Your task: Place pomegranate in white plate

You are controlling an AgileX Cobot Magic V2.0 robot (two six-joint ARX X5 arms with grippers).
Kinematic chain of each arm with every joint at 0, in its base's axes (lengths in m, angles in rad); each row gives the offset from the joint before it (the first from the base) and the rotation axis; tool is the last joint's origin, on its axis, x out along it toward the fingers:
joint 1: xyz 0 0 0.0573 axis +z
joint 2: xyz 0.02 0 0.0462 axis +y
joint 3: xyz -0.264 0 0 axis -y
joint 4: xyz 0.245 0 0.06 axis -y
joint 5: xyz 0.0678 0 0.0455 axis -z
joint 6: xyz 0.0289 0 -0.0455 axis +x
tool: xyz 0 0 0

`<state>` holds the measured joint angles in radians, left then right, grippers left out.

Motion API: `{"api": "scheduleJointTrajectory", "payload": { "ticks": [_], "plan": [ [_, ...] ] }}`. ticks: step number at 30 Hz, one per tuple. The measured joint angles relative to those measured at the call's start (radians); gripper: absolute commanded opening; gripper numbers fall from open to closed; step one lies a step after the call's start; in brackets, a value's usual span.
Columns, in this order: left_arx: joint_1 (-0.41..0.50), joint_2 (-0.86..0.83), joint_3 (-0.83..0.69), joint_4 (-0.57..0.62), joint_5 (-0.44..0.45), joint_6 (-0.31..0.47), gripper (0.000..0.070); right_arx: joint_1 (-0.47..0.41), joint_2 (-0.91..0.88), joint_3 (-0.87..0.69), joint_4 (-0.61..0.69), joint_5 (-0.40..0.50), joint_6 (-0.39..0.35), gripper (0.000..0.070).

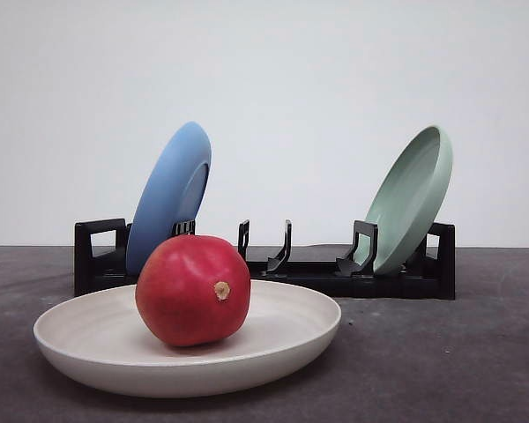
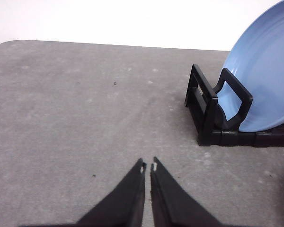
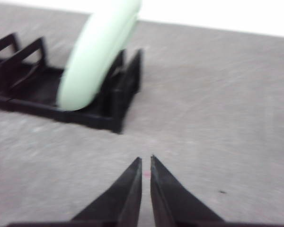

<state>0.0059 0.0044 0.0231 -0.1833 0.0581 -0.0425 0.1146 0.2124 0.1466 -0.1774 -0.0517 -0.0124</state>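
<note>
My left gripper (image 2: pixel 148 166): black fingers pressed together, nothing between them, tips over bare grey table (image 2: pixel 85 118). Ahead of those tips and off to one side: end of the black plastic dish rack (image 2: pixel 210 113) with the glossy blue round plate (image 2: pixel 265 75) leaning in its slots.

My right gripper (image 3: pixel 146 160): fingers also closed on nothing, over bare table. Beyond the tips, the rack's other end holds the pale green round plate, tilted (image 3: pixel 97 52). Wrist picture is blurred.

Front view: round smooth red pomegranate (image 1: pixel 192 289), orange blush, tan stub facing the camera, sits inside the wide shallow matte cream-white plate (image 1: pixel 88 348), near its centre. That plate lies flat on the table, just in front of the rack.
</note>
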Motion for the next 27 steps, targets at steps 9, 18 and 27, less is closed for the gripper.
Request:
{"api": "scheduleJointTrajectory", "payload": {
  "ticks": [9, 18, 27],
  "plan": [
    [0.000, 0.000, 0.000, 0.000, 0.000, 0.000, 0.0000, -0.075, -0.204, -0.110, 0.006, 0.001, 0.001, 0.0029],
    [0.000, 0.000, 0.000, 0.000, 0.000, 0.000, 0.0000, -0.076, -0.208, -0.131, 0.010, 0.000, 0.015, 0.0029],
    [0.000, 0.000, 0.000, 0.000, 0.000, 0.000, 0.0000, -0.076, -0.208, -0.131, 0.010, 0.000, 0.016, 0.0029]
  ]
}}
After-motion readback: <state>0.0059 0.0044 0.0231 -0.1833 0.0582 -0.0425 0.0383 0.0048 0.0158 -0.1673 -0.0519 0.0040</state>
